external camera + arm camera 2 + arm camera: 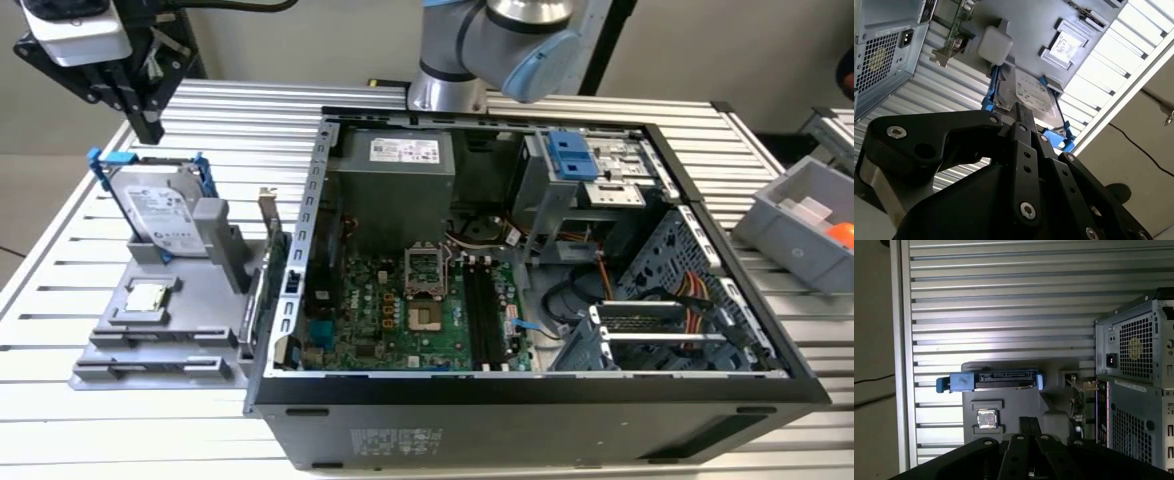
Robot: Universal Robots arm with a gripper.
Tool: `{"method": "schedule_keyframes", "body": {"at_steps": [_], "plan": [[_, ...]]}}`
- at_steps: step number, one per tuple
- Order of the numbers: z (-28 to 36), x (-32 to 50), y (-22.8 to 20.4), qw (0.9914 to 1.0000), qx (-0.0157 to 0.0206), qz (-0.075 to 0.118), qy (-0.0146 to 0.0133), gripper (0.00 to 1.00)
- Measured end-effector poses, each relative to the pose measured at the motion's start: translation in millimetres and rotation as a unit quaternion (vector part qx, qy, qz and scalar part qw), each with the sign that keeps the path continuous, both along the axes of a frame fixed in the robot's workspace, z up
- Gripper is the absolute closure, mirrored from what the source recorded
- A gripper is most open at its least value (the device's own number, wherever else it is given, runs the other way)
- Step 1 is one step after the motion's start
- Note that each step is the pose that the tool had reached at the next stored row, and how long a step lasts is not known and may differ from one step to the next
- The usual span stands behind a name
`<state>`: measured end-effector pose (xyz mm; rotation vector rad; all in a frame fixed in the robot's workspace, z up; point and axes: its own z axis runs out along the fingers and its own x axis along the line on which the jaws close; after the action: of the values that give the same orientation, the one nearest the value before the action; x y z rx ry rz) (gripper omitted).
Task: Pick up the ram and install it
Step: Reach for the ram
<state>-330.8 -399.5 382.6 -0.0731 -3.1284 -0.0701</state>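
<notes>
My gripper [144,128] hangs at the exterior view's upper left, above the back of a grey parts fixture [147,345]. Its black fingers point down and are pressed together, shut, with nothing seen between them; they appear in both wrist views [1019,110] [1029,421]. Right below the fingertips a hard drive [167,212] in a blue frame stands upright in the fixture. The ram is hidden. The open computer case [534,405] lies in the middle, with its motherboard [380,320] and long black slots [483,315] exposed.
A square processor chip [147,297] lies flat on the fixture. A green card with a metal bracket [276,250] stands between the fixture and the case wall. A grey bin [794,225] holding something orange sits at the exterior view's right. The table is ribbed metal.
</notes>
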Motion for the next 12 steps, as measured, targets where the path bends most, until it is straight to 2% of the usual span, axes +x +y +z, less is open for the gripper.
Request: {"method": "schedule_keyframes", "body": {"at_steps": [7,12], "plan": [[-0.3,-9.5,0.0,1.0,0.0,0.001,0.0,1.0],[-0.4,-12.1,0.0,0.99999,0.0,0.004,0.0,1.0]]}}
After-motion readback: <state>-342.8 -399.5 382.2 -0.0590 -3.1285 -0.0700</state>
